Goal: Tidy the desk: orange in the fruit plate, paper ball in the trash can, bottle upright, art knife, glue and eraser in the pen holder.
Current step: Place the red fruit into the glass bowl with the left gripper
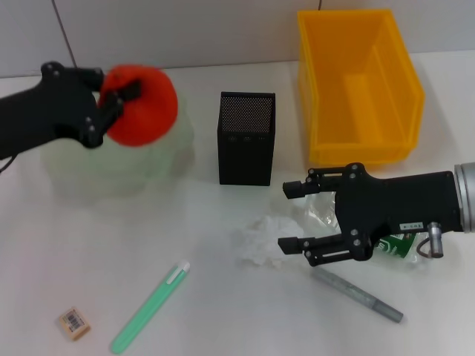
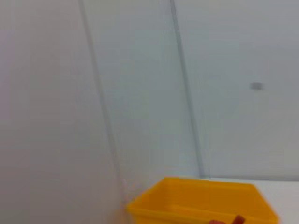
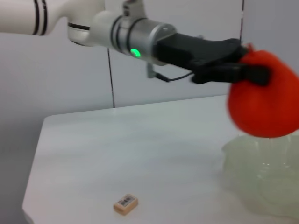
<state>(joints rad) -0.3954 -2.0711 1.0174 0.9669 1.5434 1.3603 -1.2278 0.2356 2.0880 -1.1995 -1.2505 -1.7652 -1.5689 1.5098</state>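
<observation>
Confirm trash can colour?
Bright yellow-orange, plain with no pattern. The trash can shows best in the head view, at the back right of the desk.

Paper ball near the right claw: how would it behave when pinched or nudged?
The paper ball looks loosely crumpled, so it would likely squash under the open right claw. Probably very light, it may skid away if nudged. Its irregular shape makes rolling far unlikely.

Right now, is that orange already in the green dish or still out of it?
Still out. The left end effector holds the orange above the fruit plate; the right wrist view shows it just over the rim.
</observation>
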